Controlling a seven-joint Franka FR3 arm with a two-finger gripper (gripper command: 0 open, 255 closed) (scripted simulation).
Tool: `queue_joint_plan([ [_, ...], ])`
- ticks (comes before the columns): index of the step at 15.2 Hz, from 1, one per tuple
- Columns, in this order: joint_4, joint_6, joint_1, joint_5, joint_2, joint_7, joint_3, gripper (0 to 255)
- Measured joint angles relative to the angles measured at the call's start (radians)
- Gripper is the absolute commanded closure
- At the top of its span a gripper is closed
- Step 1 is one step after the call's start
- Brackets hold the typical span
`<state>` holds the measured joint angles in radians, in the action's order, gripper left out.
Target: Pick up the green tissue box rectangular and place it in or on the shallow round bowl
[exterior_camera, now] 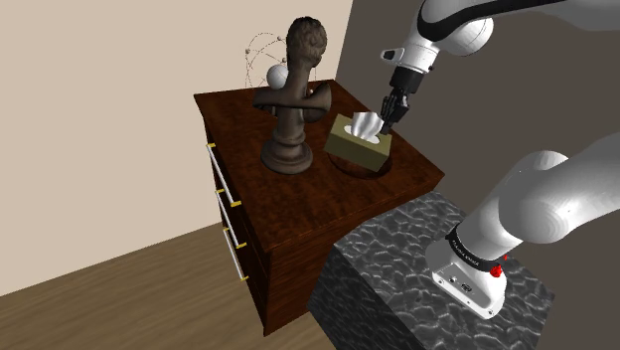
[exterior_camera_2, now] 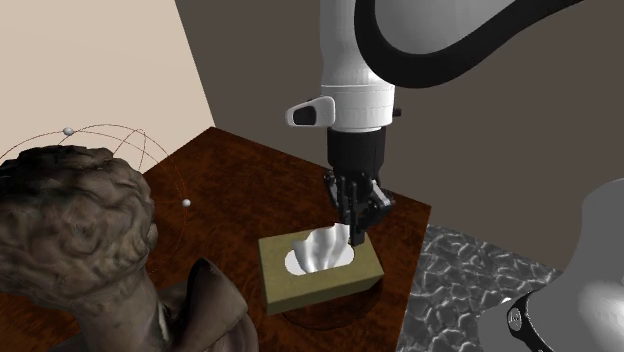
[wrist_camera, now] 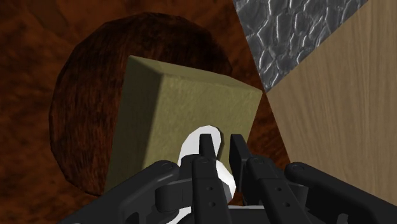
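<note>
Spot box (exterior_camera: 358, 145) lying across bowl (wrist_camera: 79, 127) on dresser (exterior_camera: 298, 211), shoulder view's right. Judge it light, thin-walled, easily dented. Grip gently across narrow sides, never by soft tissue (exterior_camera_2: 322, 248). Note fingers (wrist_camera: 207, 156) slightly apart just above tissue.

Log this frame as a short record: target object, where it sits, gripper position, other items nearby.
target: olive-green tissue box, white tissue sticking up from its top
location: resting in the dark brown shallow bowl, on the dark wooden dresser
gripper: directly above the box, down at the tissue
other items: dark bust on the same dresser
</note>
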<state>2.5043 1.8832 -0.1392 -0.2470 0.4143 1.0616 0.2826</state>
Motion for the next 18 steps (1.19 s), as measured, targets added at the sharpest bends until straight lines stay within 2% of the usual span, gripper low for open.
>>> queue_joint_plan([
  [1, 0.0, 0.0, 0.0, 0.0, 0.0, 0.0, 0.0, 0],
  [7, 0.0, 0.0, 0.0, 0.0, 0.0, 0.0, 0.0, 0],
  [12, -0.106, -0.115, 0.013, 0.022, 0.007, -0.007, 0.017, 0],
  [18, -0.118, -0.127, 0.014, 0.023, 0.006, -0.007, 0.019, 0],
])
